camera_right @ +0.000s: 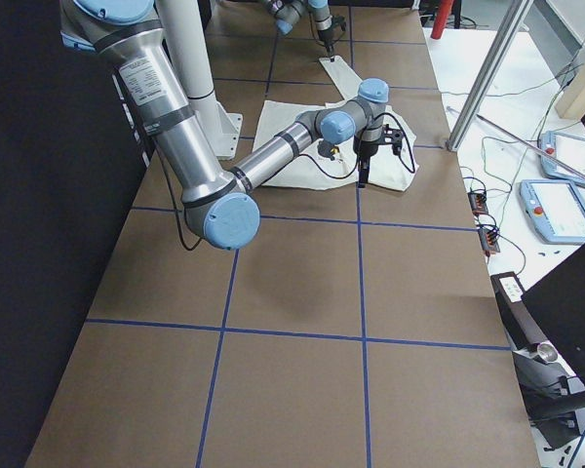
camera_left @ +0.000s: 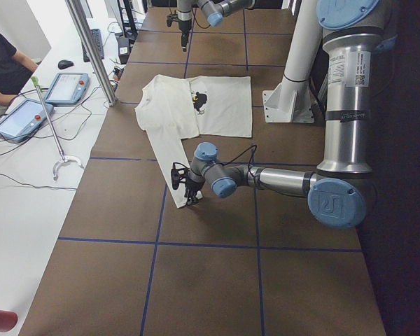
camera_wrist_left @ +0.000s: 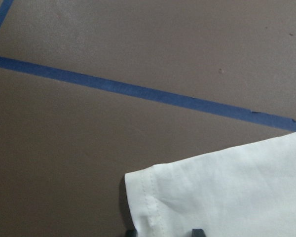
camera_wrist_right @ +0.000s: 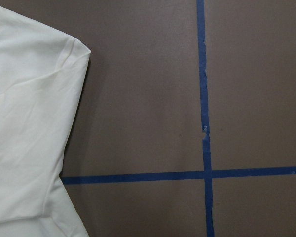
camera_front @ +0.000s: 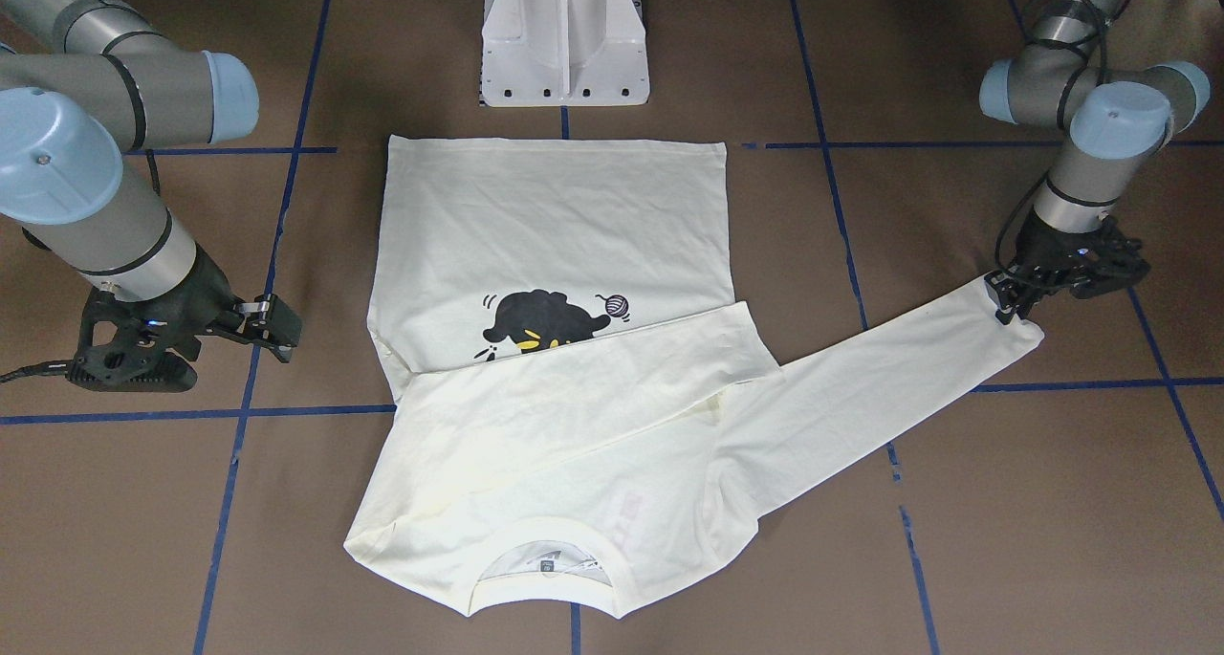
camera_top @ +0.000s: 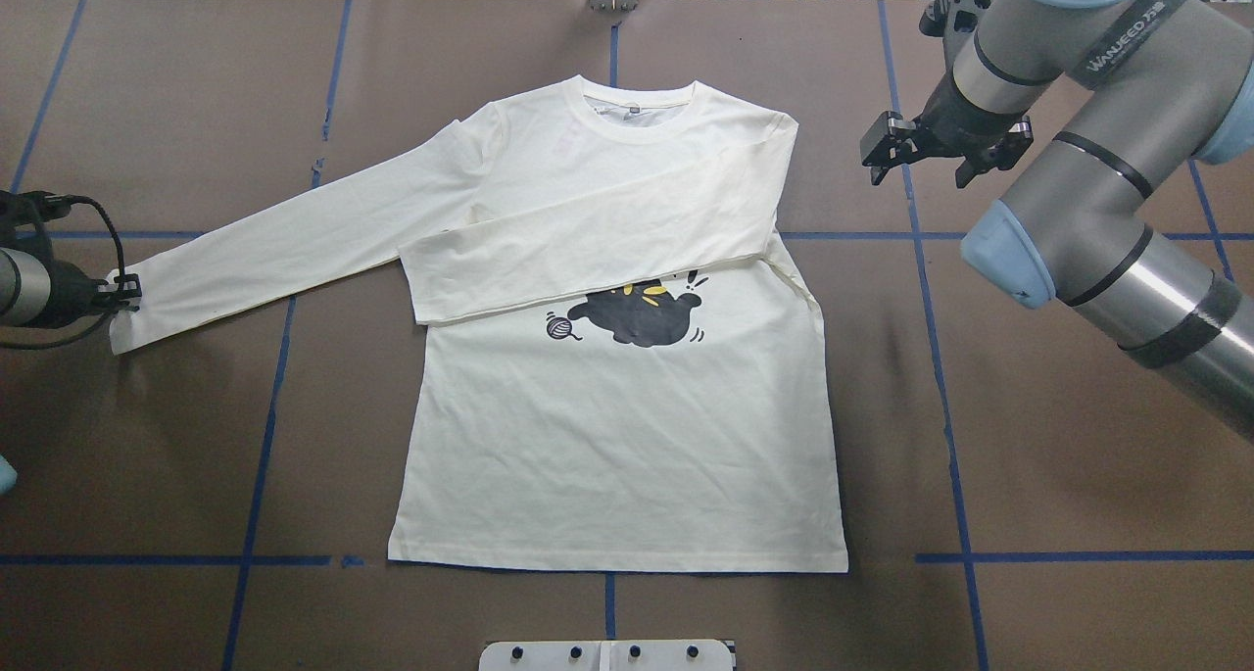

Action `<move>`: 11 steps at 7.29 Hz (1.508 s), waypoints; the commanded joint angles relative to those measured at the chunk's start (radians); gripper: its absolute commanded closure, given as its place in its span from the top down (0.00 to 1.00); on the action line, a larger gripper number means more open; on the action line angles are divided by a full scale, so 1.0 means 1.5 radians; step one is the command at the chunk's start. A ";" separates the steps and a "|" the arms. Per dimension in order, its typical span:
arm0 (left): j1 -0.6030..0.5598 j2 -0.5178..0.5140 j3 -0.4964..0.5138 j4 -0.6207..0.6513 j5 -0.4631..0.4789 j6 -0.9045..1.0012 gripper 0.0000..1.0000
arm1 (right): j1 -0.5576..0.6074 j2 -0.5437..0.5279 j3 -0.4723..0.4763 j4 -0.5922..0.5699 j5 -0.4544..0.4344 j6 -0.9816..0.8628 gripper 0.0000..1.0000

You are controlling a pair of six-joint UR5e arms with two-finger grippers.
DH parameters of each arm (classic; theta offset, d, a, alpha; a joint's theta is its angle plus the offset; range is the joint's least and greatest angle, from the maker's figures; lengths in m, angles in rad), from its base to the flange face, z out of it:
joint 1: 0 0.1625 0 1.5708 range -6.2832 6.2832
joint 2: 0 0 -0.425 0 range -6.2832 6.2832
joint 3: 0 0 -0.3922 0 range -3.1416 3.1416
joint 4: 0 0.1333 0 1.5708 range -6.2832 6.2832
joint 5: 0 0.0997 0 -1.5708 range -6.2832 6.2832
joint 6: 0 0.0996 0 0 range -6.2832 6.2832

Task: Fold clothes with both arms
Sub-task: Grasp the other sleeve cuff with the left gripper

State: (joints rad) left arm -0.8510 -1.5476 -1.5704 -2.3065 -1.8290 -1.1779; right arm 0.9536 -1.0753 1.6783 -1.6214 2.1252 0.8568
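Shirt flat, one sleeve crossed. My left claw straddles the 9 o'clock cuff, jaws apart, nothing pinched yet. My right claw is wide, empty. Pinch both layers squarely.

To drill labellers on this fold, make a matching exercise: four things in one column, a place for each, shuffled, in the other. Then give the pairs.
1. left gripper
2. right gripper
3. folded sleeve
4. cat print

A. partly hidden under a sleeve
B. over bare table, beside the shoulder of the T-shirt
C. at the cuff of the outstretched sleeve
D. laid across the chest

Pairs: 1-C, 2-B, 3-D, 4-A.
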 commanded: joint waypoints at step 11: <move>-0.014 -0.596 -0.073 0.490 -0.166 -0.032 0.00 | 0.106 -0.215 -0.002 0.147 0.045 -0.079 1.00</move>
State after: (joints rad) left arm -0.8759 -2.3197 -1.6875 -1.6132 -2.0043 -1.1615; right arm 1.1025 -1.3838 1.6758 -1.4011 2.1918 0.7471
